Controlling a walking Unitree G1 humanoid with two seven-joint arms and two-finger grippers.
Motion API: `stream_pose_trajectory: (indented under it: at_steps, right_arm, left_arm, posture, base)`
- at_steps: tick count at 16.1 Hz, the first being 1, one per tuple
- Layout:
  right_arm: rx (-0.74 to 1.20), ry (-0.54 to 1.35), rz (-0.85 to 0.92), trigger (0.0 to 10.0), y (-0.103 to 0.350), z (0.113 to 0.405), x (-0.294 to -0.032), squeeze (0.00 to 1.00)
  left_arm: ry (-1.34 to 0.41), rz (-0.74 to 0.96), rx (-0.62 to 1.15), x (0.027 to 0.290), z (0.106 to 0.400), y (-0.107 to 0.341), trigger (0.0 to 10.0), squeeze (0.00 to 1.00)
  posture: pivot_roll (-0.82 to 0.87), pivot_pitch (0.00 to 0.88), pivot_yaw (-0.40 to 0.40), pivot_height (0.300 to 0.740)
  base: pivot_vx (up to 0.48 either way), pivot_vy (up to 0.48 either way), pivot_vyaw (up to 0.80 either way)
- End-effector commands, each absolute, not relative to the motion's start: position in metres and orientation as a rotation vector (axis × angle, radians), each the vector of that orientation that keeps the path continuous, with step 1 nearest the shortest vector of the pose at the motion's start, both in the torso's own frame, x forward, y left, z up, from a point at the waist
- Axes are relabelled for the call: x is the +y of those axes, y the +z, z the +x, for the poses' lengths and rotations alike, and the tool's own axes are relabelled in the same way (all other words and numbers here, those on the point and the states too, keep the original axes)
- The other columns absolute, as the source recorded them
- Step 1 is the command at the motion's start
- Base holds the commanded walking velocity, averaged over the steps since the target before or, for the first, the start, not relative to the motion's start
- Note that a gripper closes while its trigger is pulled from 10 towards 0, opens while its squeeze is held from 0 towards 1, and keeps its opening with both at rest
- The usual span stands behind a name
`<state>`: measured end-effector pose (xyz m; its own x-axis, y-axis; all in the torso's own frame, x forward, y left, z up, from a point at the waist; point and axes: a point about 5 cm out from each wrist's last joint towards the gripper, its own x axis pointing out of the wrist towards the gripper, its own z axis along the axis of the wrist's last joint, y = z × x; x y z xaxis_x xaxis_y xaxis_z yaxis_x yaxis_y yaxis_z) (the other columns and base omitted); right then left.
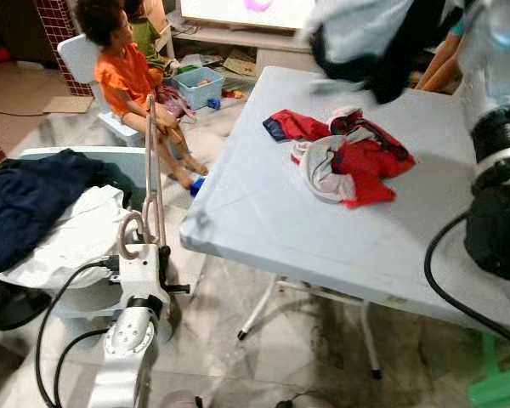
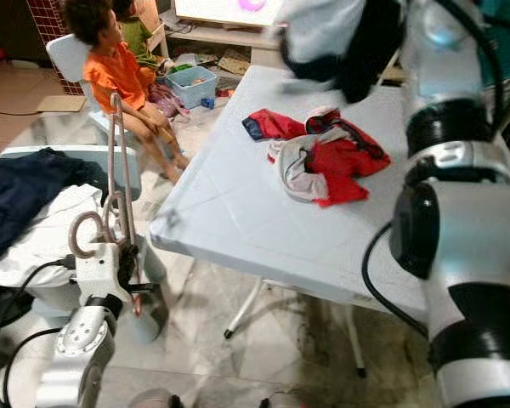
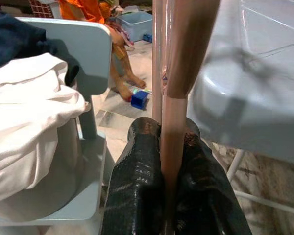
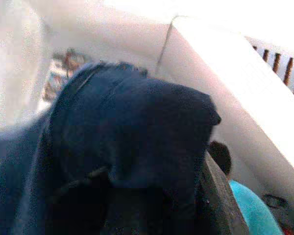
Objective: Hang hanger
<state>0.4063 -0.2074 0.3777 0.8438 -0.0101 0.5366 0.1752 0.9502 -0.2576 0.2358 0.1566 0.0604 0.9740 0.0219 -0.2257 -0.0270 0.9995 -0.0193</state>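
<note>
Marble floor (image 1: 238, 289) runs under everything, with black cables trailing over it by the robot's base. Nearest on the robot's left, the left gripper (image 3: 169, 161) is clamped on the hanger (image 1: 155, 170), a pinkish rod gripped between the two black fingers (image 3: 137, 181); the hanger stands almost upright above the wrist, its curled hook (image 2: 83, 228) low by the gripper housing. Just left of it, a pale blue chair (image 3: 90, 54) holds a heap of laundry, white cloth (image 1: 68, 234) under a dark navy garment (image 1: 30, 191).

On the right, the right arm (image 2: 446, 212) rises high, and the right gripper (image 4: 137, 196) carries a dark garment (image 1: 382, 42) lifted above the far end of the table; in the right wrist view the navy fabric drapes over the fingers and hides them, so how they stand cannot be told. That raised cloth is blurred.

Between the arms, a light grey folding table (image 1: 263, 221) bears a bundle of red, white and grey clothes (image 1: 344, 157) near its middle.

Farther back, a person in an orange shirt (image 1: 123, 72) sits on a small chair beside the table's far left corner. A blue bin (image 1: 197, 85) sits on the floor behind them, and a small blue block (image 3: 139, 99) lies near their feet.
</note>
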Motion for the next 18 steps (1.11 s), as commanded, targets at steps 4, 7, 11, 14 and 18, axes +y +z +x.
stream_pose_trajectory:
  at_steps: [4, 7, 11, 14, 18]
  right_arm:
    - [0.159, -0.064, -0.444, 10.0, 0.205, 0.407, -0.237, 0.0]
    - [0.452, -0.045, -0.217, 10.0, 0.115, 0.37, -0.256, 1.0]
    - [0.434, 0.152, -0.396, 10.0, 0.099, 0.347, -0.27, 1.0]
    - [0.468, 0.46, -0.601, 10.0, 0.081, 0.314, -0.274, 1.0]
    - [0.403, 0.436, -0.568, 10.0, 0.092, 0.292, -0.289, 1.0]
  left_arm:
    - [-0.026, -0.014, 0.218, 0.151, 0.242, 0.067, 10.0, 0.0]
    - [-0.05, -0.02, 0.24, 0.148, 0.245, 0.065, 10.0, 0.0]
    - [-0.095, -0.015, 0.253, 0.142, 0.244, 0.063, 10.0, 0.0]
    - [-0.13, -0.005, 0.264, 0.141, 0.245, 0.062, 10.0, 0.0]
    - [-0.185, 0.011, 0.247, 0.135, 0.247, 0.065, 10.0, 0.0]
  posture:
    - [0.05, 0.0, -0.037, 0.74]
    - [0.05, 0.0, -0.027, 0.74]
    - [0.02, 0.0, -0.01, 0.74]
    - [0.01, 0.0, 0.007, 0.74]
    - [0.0, 0.0, 0.021, 0.74]
  base:
    - [0.0, 0.0, 0.0]
    - [0.0, 0.0, 0.0]
    - [0.0, 0.0, 0.0]
    - [0.0, 0.0, 0.0]
    - [0.0, 0.0, 0.0]
